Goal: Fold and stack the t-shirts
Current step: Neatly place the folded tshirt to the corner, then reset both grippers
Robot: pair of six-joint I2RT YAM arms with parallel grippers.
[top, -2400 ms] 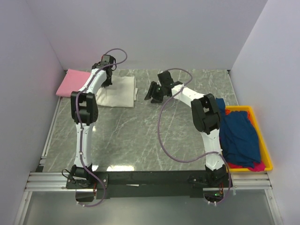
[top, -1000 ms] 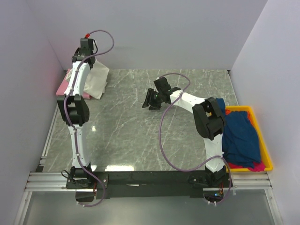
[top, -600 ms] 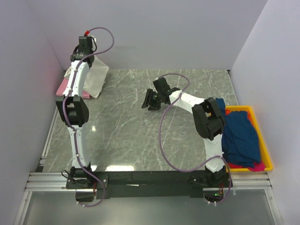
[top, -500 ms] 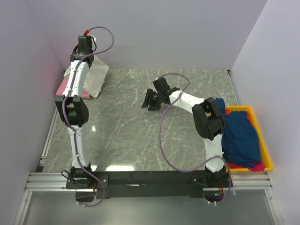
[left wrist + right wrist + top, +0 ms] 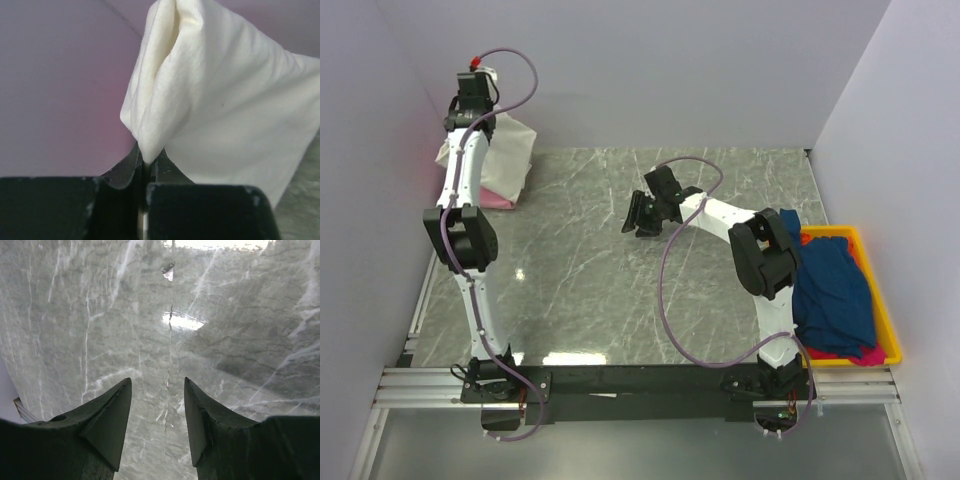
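Cream-white t-shirt (image 5: 225, 115) is hanging at far-left corner over pink t-shirt (image 5: 499, 201), pinched in clamped left gripper (image 5: 146, 162). Right gripper (image 5: 158, 410) is hovering over table (image 5: 580, 270), fingers spread, holding nothing.

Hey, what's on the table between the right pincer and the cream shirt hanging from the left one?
Nothing: the top view shows only bare table between the right pincer and the cream shirt.

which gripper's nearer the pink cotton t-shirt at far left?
Left. The left gripper, shut on the cream-white cotton t-shirt, hangs roughly above the pink t-shirt; the right gripper is open at mid-table.
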